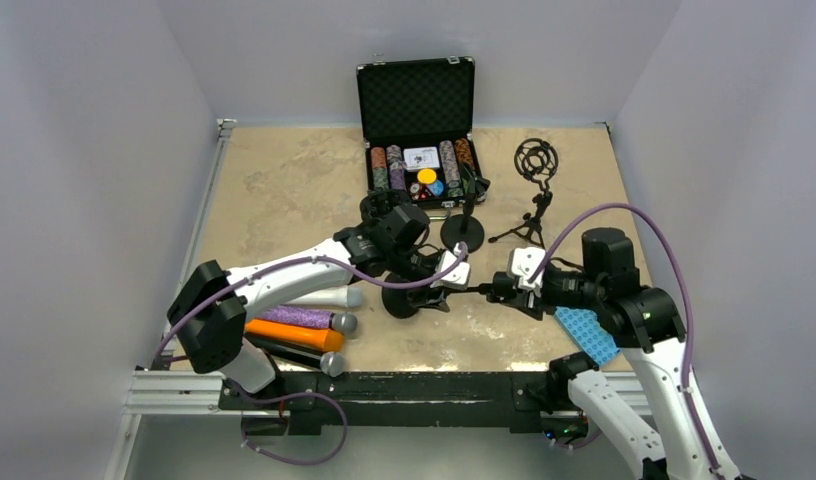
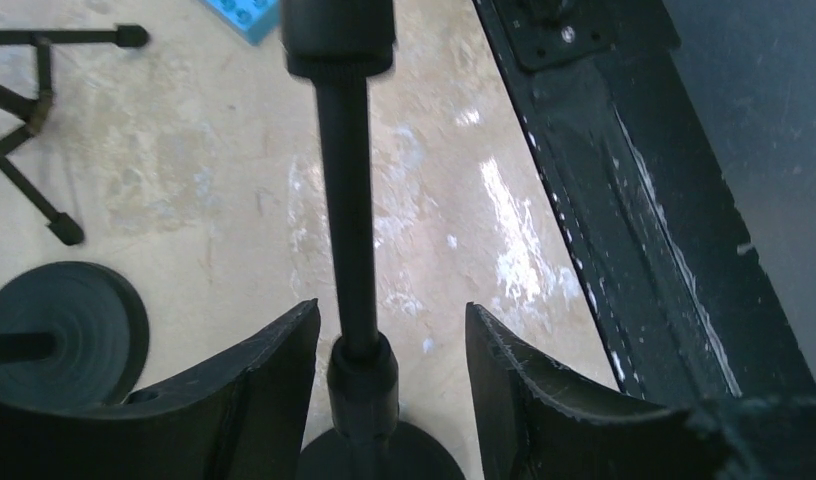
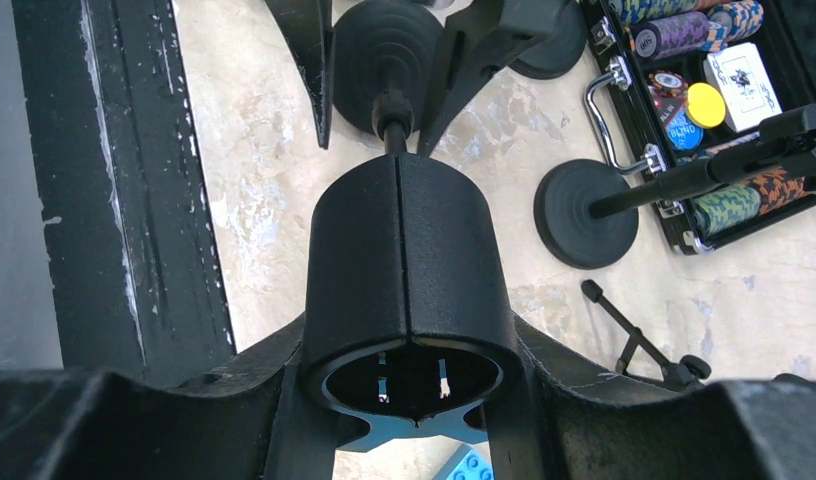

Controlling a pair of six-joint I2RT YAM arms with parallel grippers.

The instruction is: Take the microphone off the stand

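Bright, even light; glare on tabletop [image 2: 504,190]; soft wrist views.

A black stand [image 2: 349,200] is showing dark against the mottled beige counter [image 1: 284,190], with an orange mic [image 1: 284,333], a glittery purple mic [image 1: 296,317], a blue block [image 1: 587,333] and striped multicoloured chips [image 1: 387,166] glowing brighter.

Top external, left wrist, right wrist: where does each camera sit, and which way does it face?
Top external: high behind the bases, facing down on the table; left arm and right arm show.
Left wrist: faces along the stand pole; its fingers show.
Right wrist: faces down the stand's clip; its fingers show.
Shared: the stand, seen from opposite ends.
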